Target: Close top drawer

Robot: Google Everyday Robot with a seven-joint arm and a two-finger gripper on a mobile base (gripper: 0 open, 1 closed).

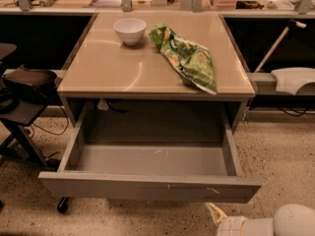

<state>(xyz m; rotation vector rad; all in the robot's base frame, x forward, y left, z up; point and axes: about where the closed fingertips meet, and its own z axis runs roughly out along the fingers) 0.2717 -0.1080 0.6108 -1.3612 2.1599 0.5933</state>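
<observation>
Top drawer [147, 186] stands pulled far out beneath the tabletop [123, 68], empty. Gripper [216, 214] sits low before its front's right end, open or closed unclear. A push so far off-centre could skew and jam it.

White arm [288, 221] low at right, tool [215, 213] pointing up-left

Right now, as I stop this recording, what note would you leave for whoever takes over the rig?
Gripper: low at bottom right of the view, just below the right end of the top drawer front, not visibly touching it.
Top drawer: pulled far out from under the table.
White bowl and green bag sit on the table.
Done: nothing yet.
Left: meet the drawer front and push it fully in.
</observation>
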